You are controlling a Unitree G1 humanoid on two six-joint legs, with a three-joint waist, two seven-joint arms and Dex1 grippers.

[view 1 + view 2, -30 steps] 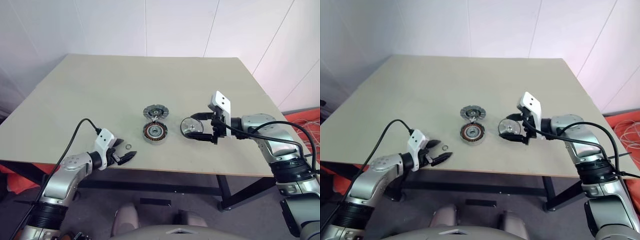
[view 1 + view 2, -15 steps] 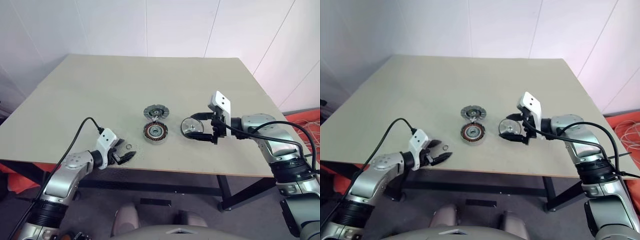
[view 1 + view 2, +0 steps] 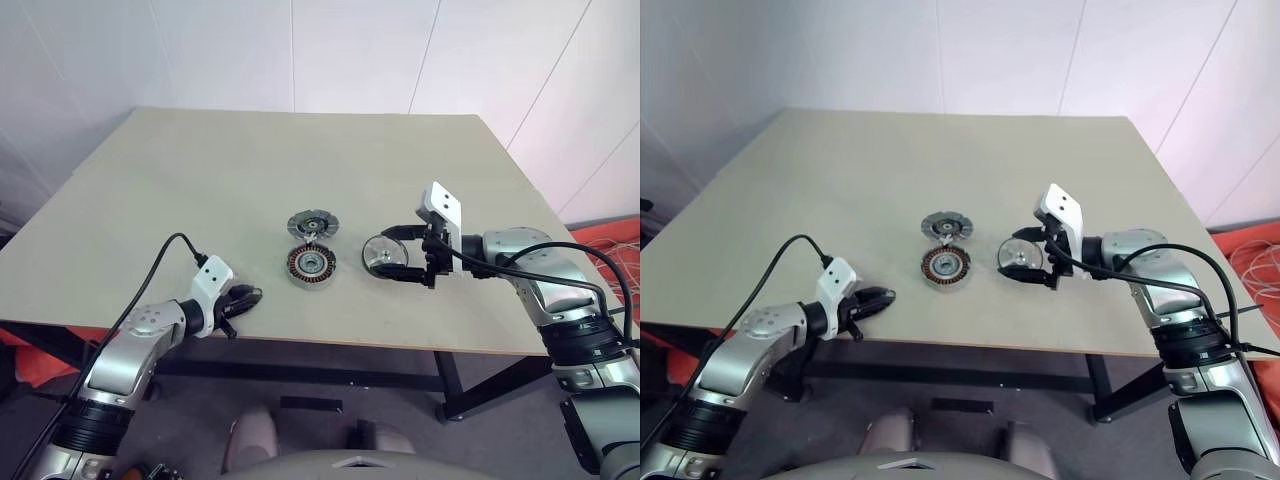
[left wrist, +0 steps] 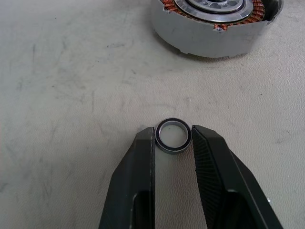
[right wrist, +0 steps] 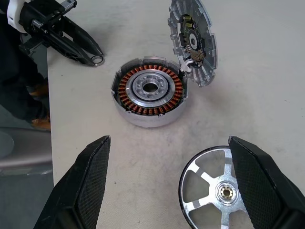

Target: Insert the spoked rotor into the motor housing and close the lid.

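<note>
At the near edge of the pale, scuffed tabletop [image 3: 200,190], the left claw [image 4: 174,138] has its fingers narrowed onto a small ring [image 4: 174,136], touching both sides of it. Farther in sits the housing [image 3: 310,265], copper windings showing, with the lid [image 3: 311,223] just behind it, touching its rim. To the right, the right claw [image 3: 408,252] stands wide around the rotor [image 3: 381,253], which lies flat on the tabletop, fingers apart from it. Plain white panelled walls [image 3: 300,50] rise beyond the far edge.
</note>
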